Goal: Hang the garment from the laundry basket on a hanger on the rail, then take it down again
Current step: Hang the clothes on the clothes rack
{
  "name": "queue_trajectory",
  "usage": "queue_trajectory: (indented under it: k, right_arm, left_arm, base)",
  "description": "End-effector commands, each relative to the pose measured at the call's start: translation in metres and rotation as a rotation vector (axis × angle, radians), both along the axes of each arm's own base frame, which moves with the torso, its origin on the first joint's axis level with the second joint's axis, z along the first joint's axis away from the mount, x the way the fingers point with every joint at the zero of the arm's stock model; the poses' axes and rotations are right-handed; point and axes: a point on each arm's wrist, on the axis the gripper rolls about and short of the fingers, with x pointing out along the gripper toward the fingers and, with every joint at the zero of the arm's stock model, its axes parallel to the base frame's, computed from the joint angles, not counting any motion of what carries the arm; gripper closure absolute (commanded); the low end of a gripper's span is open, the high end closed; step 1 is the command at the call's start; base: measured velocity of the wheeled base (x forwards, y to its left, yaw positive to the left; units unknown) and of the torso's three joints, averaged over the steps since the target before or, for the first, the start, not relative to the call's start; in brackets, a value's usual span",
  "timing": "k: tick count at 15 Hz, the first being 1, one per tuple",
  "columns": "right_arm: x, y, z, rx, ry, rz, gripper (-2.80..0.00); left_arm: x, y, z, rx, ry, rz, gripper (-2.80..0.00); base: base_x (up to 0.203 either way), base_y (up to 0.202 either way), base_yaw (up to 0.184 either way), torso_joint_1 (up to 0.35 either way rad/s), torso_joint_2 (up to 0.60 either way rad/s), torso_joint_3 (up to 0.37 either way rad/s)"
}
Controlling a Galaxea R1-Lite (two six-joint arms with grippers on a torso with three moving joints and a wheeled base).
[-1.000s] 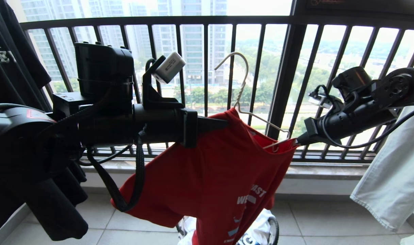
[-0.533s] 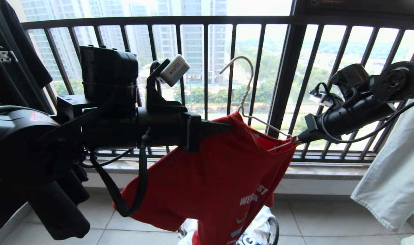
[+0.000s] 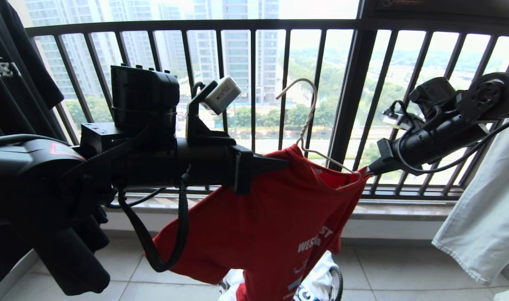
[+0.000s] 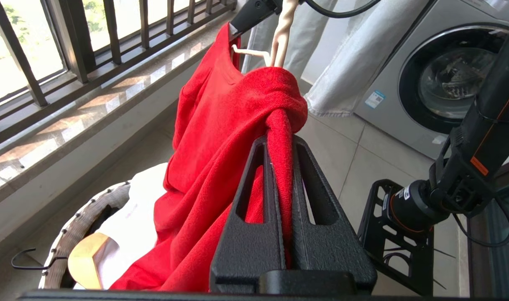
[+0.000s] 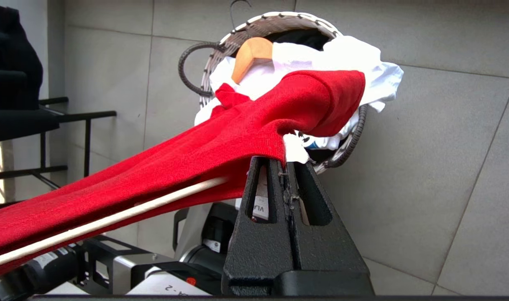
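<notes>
Gripping red garment (image 3: 262,221) w/ both hands, hanger (image 3: 310,138) inside neck.

A home laundry balcony: black barred railing (image 3: 254,108) with tower blocks far beyond, tiled floor (image 3: 384,271), a washing machine (image 4: 438,79) on the right, clothes hanging left and right, a full laundry basket (image 5: 254,29) near.

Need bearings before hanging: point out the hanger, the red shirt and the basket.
hanger (image 3: 306,113): head view, twisted neck below hook.
red shirt (image 3: 254,225): head view, front panel.
basket (image 5: 254,26): right wrist view, woven rim.
</notes>
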Motion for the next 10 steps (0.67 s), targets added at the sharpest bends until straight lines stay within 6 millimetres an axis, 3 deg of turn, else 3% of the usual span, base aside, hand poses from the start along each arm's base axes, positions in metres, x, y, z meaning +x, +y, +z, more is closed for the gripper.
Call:
queue_trajectory:
  k: [1, 6, 10]
  right_arm:
    - [-0.004, -0.002, 0.007, 0.005, -0.014, -0.009, 0.0]
    - [-0.013, -0.002, 0.019, 0.014, -0.045, -0.017, 0.0]
    - [-0.015, -0.002, 0.028, 0.048, -0.072, -0.053, 0.0]
  left_arm:
    - [0.004, -0.003, -0.005, 0.007, 0.012, -0.001, 0.0]
    - [0.013, -0.009, -0.014, 0.016, 0.029, 0.003, 0.0]
    - [0.033, -0.024, -0.034, 0.002, 0.046, 0.007, 0.0]
  base:
    - [0.0, 0.0, 0.0, 0.0, 0.0, 0.0]
    - [0.0, 0.0, 0.0, 0.0, 0.0, 0.0]
    - [0.0, 0.0, 0.0, 0.0, 0.0, 0.0]
